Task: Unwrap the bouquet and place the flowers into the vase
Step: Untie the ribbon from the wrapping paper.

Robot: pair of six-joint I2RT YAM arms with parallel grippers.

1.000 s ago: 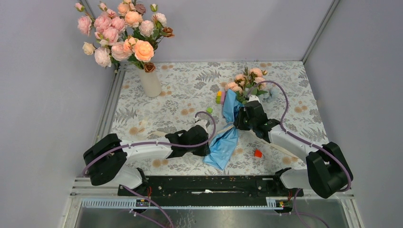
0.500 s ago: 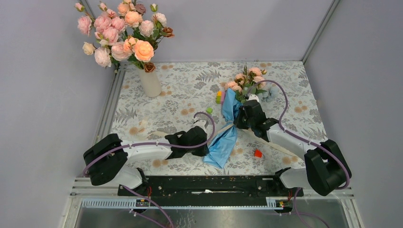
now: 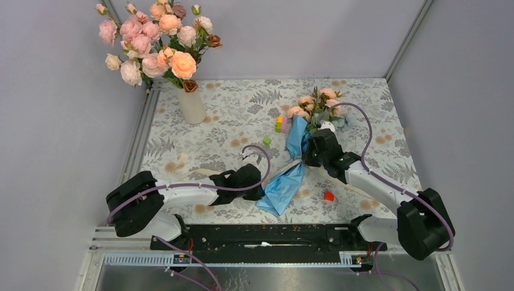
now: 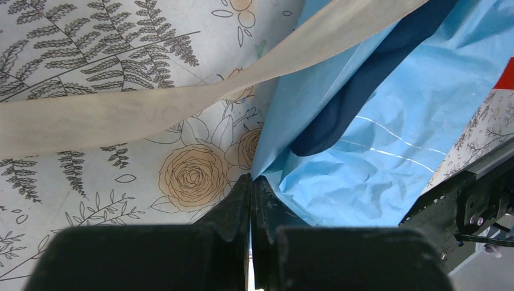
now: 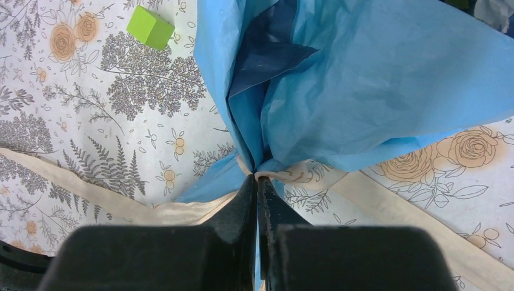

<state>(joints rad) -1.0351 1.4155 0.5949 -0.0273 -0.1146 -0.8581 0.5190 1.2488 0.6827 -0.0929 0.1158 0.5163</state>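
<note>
The bouquet [image 3: 285, 182] is lying on the desk [image 3: 236, 109], its long axis running from the paper tail by the left arm out to the blooms at the far right. The left pincer [image 4: 250, 179] is sitting closed on the tail's light blue edge, apparently pinching it. The right pincer [image 5: 257, 177] is clamping the tied waist, where the ribbon [image 4: 121, 112] is trailing off. The vase [image 3: 193, 106] is standing well apart at the far left, nearer the left arm.
</note>
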